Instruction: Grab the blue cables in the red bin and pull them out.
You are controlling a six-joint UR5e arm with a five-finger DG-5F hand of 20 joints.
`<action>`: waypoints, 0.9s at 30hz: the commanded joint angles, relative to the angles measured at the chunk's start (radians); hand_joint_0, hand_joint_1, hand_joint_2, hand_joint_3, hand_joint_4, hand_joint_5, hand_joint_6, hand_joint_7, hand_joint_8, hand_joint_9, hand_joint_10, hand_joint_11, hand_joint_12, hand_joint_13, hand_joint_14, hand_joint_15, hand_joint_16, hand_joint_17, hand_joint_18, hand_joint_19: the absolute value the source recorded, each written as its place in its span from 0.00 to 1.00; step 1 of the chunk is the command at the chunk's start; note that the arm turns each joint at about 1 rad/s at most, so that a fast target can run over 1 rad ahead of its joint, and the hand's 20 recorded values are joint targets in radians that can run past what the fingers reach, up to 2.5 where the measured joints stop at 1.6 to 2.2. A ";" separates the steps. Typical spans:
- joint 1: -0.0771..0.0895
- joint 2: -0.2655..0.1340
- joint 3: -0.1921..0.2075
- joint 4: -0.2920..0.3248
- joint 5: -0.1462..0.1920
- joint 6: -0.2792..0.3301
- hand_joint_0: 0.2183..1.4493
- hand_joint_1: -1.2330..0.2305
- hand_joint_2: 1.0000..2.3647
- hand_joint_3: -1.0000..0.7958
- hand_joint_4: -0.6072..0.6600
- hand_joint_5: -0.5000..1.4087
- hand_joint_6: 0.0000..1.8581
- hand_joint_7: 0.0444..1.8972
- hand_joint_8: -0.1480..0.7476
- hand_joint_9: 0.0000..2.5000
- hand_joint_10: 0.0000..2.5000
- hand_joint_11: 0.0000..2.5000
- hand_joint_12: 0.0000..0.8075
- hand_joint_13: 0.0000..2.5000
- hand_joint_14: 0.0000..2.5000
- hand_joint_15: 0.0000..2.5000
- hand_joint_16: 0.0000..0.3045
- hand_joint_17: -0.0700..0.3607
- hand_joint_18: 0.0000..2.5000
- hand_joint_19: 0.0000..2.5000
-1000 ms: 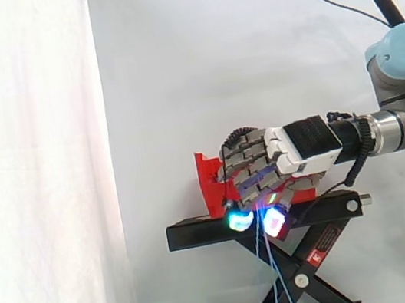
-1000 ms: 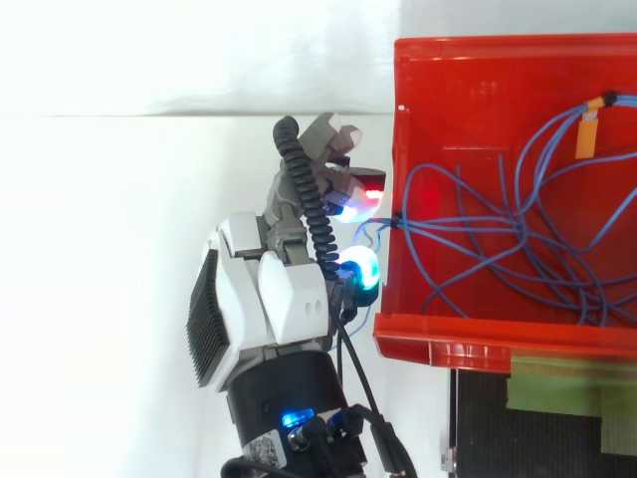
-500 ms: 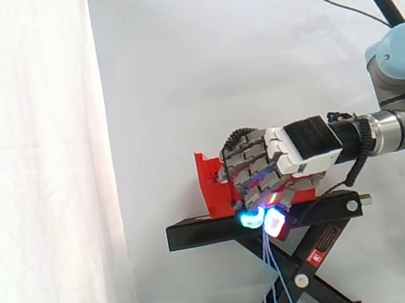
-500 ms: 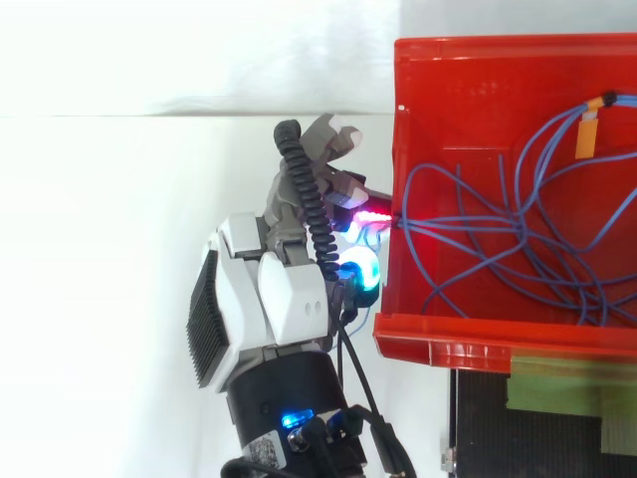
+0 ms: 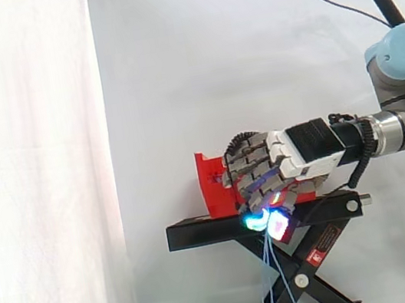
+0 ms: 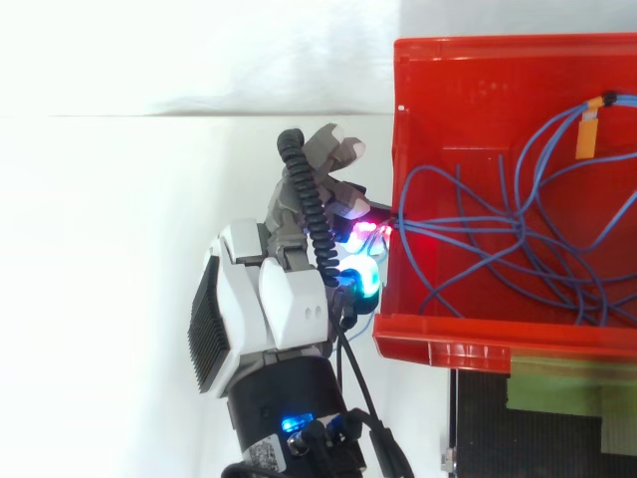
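red bin (image 6: 468, 344), black stand (image 5: 201, 233), white curtain (image 5: 37, 187)

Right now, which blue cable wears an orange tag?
The blue cable bundle running out of view at the top right of the red bin, top view; the rest are bare.

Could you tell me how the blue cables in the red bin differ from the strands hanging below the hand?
The blue cables in the red bin lie in tangled loops; the strands below the hand hang nearly straight. The cables in the bin are many, the hanging strands few. Both are thin and blue.
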 commanded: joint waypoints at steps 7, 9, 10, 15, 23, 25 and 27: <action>0.002 0.001 0.000 -0.049 0.006 -0.027 0.56 0.31 0.00 0.00 0.48 0.70 0.38 0.34 0.41 0.39 0.01 0.47 0.41 0.30 0.01 0.22 0.13 0.37 0.21 0.15; 0.002 0.001 0.000 -0.055 0.009 -0.022 0.56 0.31 0.00 0.00 0.48 0.70 0.39 0.34 0.41 0.39 0.01 0.47 0.41 0.30 0.01 0.22 0.13 0.37 0.21 0.15; 0.003 0.001 0.000 -0.058 0.010 -0.018 0.57 0.31 0.00 0.00 0.49 0.70 0.39 0.34 0.41 0.39 0.01 0.48 0.41 0.30 0.01 0.22 0.13 0.37 0.21 0.15; 0.012 0.001 0.000 -0.083 0.009 0.058 0.57 0.31 0.00 0.00 0.49 0.70 0.39 0.33 0.42 0.39 0.01 0.47 0.41 0.30 0.01 0.22 0.13 0.37 0.21 0.16; 0.035 0.003 0.012 -0.087 0.012 0.269 0.56 0.31 0.00 0.00 0.48 0.70 0.40 0.33 0.42 0.39 0.01 0.48 0.41 0.29 0.01 0.22 0.13 0.37 0.21 0.16; 0.044 0.003 0.029 -0.087 0.018 0.326 0.56 0.31 0.00 0.00 0.48 0.70 0.40 0.33 0.42 0.39 0.01 0.48 0.41 0.29 0.01 0.22 0.13 0.37 0.21 0.15; 0.049 0.003 0.038 -0.089 0.026 0.366 0.56 0.31 0.00 0.00 0.48 0.70 0.40 0.33 0.41 0.39 0.01 0.48 0.41 0.29 0.01 0.22 0.13 0.37 0.21 0.15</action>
